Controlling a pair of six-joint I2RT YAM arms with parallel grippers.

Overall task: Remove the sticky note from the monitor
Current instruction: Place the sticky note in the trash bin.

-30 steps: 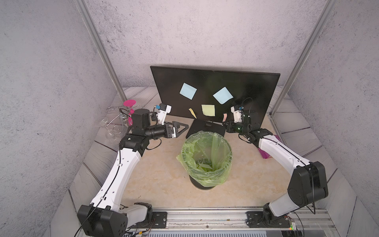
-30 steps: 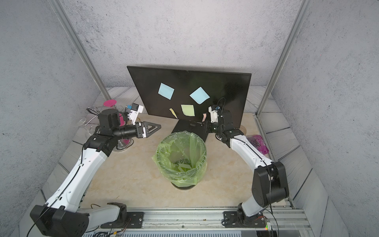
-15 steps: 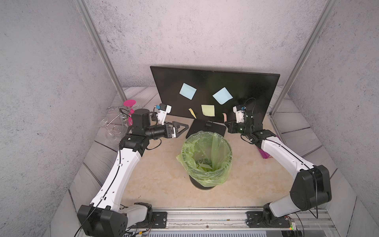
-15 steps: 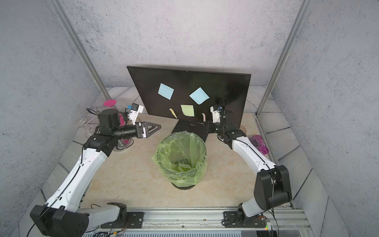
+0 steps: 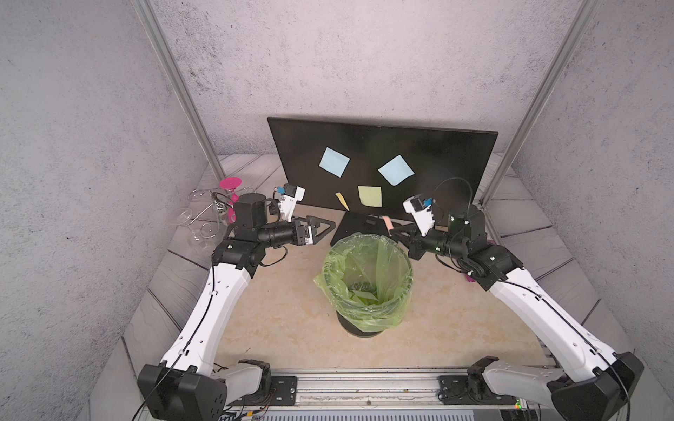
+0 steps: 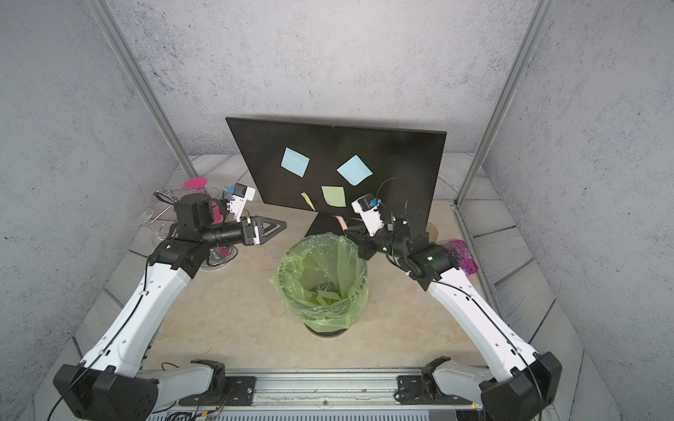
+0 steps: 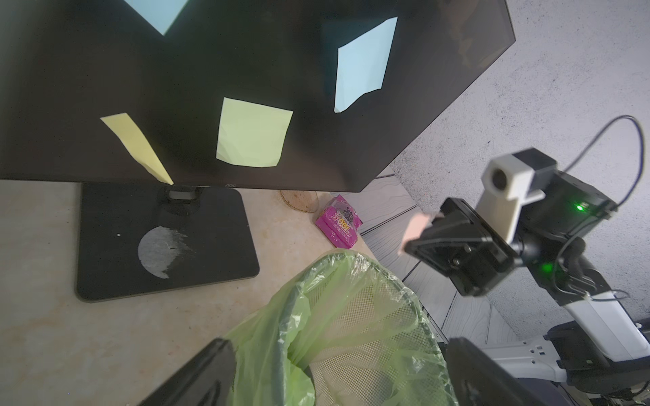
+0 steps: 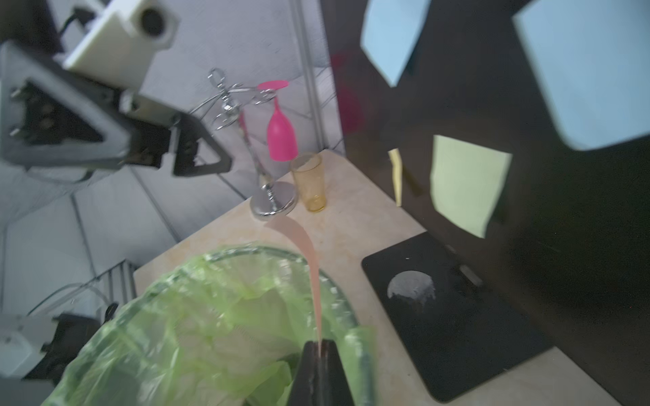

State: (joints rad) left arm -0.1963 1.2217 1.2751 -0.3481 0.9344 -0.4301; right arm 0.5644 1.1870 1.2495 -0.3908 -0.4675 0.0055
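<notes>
The pink sticky note (image 8: 302,251) is off the monitor (image 5: 437,160), pinched by one edge in the right hand (image 8: 318,351), whose fingers are closed flat on it. It hangs in the air over the far rim of the green-lined bin (image 5: 368,320), between that rim and the monitor's black base (image 5: 350,231), touching neither. Its free end curls away from the hand.

Four notes sit on the screen: two blue notes (image 5: 334,167) (image 5: 396,170) high up, a green note (image 5: 370,195) lower, and a yellow note (image 5: 342,201) peeling off near the bottom edge. The right hand is below and in front of the screen's lower edge, clear of it.

The bin stands just in front of the base, with a strip of bare surface (image 5: 277,320) between them. Open surface lies on both sides of the bin and in front of it. The left hand (image 5: 322,229) hovers with its fingers spread wide and holds nothing. It is left of the bin, in front of the monitor's lower left corner.

The right wrist view alone shows the pinch edge-on, and an amber tumbler (image 8: 309,182) beside the chrome glass rack (image 8: 272,200) with its pink glass (image 8: 281,137). The left wrist view shows a pink packet (image 7: 339,223) on the surface past the screen's lower right corner. Both wrist views show a torn round label (image 7: 158,251) on the base. Only the top views show all four notes whole.
</notes>
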